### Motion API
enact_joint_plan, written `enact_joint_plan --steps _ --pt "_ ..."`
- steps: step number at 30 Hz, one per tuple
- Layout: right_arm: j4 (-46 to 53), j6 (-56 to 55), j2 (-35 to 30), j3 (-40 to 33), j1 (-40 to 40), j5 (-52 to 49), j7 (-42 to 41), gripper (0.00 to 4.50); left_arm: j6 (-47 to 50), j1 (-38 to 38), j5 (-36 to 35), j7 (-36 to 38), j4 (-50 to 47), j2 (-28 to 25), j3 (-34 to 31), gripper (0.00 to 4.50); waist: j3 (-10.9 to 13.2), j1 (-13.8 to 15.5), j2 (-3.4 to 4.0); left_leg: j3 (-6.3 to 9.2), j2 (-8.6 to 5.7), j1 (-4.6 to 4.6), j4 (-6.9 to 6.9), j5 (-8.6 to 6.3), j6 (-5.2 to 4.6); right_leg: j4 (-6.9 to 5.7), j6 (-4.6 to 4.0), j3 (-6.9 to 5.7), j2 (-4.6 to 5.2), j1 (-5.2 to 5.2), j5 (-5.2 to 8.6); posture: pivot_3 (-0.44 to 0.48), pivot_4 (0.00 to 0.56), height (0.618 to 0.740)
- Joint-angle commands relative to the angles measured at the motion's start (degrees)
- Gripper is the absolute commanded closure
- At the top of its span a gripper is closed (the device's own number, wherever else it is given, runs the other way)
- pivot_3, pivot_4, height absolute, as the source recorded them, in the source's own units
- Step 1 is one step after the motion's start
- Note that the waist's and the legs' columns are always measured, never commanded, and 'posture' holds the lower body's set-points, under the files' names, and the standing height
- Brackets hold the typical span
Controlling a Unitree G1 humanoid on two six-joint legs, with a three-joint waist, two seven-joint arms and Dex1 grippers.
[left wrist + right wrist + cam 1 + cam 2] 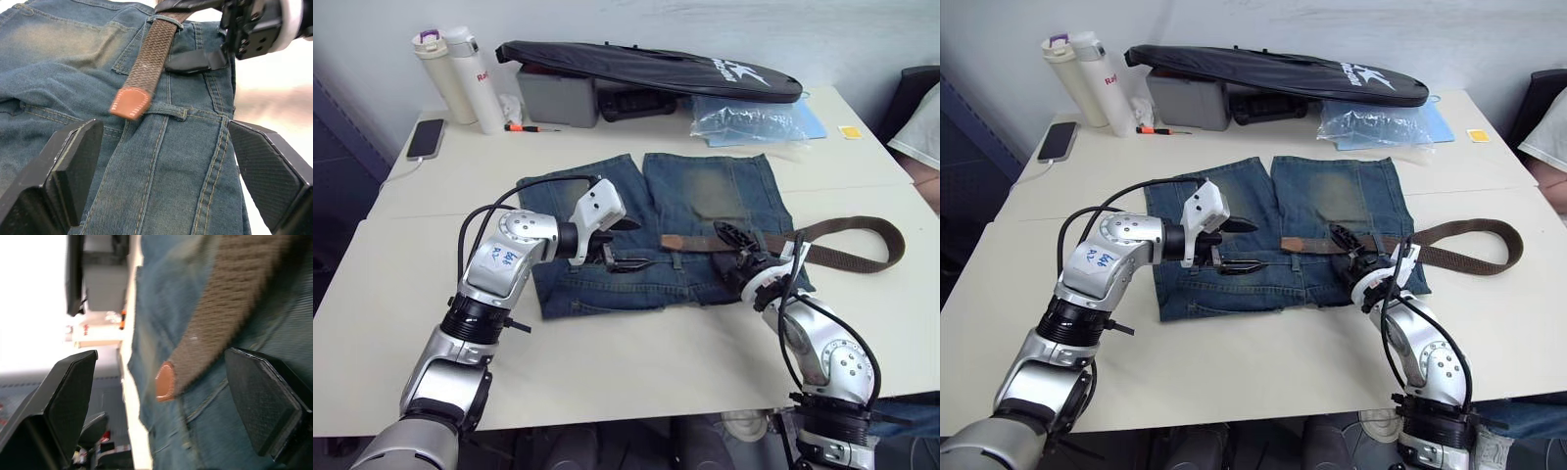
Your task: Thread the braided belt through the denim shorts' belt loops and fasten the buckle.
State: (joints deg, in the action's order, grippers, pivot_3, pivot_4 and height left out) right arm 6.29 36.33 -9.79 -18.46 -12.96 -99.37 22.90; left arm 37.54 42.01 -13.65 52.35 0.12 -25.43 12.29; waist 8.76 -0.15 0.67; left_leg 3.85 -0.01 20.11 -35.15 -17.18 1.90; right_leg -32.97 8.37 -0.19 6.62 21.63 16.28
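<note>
A pale, smooth table carried everything. Along its far edge lay a long black zipped bag across a grey box, with two tall white bottles and a flat phone towards the robot's left, and a crinkled clear plastic bag towards its right.

In the middle the denim shorts lay flat, faded blue with pale worn patches on both wide legs and yellowish stitching along the seams, waistband towards the robot. The braided belt, a dark-brown woven strap, ran along that waistband and curved in a loop onto the bare table at the right. Its tan, smooth, stitched tip rested on the denim just past one of the belt loops, a narrow strip sewn upright; another loop crossed the strap farther back.

The left gripper hung above the shorts near the tip, its ribbed black fingers spread wide, gripping nothing. The right gripper sat over the belt at the waistband, fingers parted on either side of the strap, not clamped.
</note>
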Motion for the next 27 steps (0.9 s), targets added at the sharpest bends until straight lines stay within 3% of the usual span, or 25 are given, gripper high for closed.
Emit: enact_joint_plan --steps 1,20,23,27 --pt "-1.5 -0.9 0.1 -0.9 -0.7 2.4 -0.8 0.07 0.4 0.3 -1.2 -0.3 -2.6 0.0 -1.0 0.0 0.0 0.0 0.0 0.0 0.0 0.0 0.0 0.0 0.0 0.0 0.0 0.0 0.0 0.0 0.0 0.0 0.15 0.74" --pt "-12.7 -1.5 4.4 -1.1 -5.8 12.2 -8.0 0.07 0.7 -0.5 -0.8 -1.2 -3.3 -0.7 -0.3 0.0 -0.2 -0.2 -0.1 0.0 0.01 -0.12 -0.01 0.0 0.0 -0.08 -0.01 0.02 -0.01 -0.06 0.0 0.0 0.15 0.74" --pt "-14.8 -1.4 5.7 -1.0 -6.9 14.4 -9.4 0.96 0.7 -0.7 -0.9 -1.4 -3.2 -0.7 -0.4 0.0 -0.3 -0.4 -0.16 -0.08 0.03 -0.32 0.08 0.0 0.0 -0.15 -0.07 0.12 -0.04 -0.12 0.04 0.0 0.15 0.74" --pt "-15.2 0.1 6.7 -0.9 -7.6 16.2 -10.5 3.0 0.3 -0.7 -0.4 -1.4 -3.1 -1.0 -0.2 0.0 -0.3 -0.8 -0.18 -0.12 0.05 -0.38 0.11 0.0 0.0 -0.25 -0.12 0.19 -0.06 -0.1 0.06 0.0 0.15 0.74"
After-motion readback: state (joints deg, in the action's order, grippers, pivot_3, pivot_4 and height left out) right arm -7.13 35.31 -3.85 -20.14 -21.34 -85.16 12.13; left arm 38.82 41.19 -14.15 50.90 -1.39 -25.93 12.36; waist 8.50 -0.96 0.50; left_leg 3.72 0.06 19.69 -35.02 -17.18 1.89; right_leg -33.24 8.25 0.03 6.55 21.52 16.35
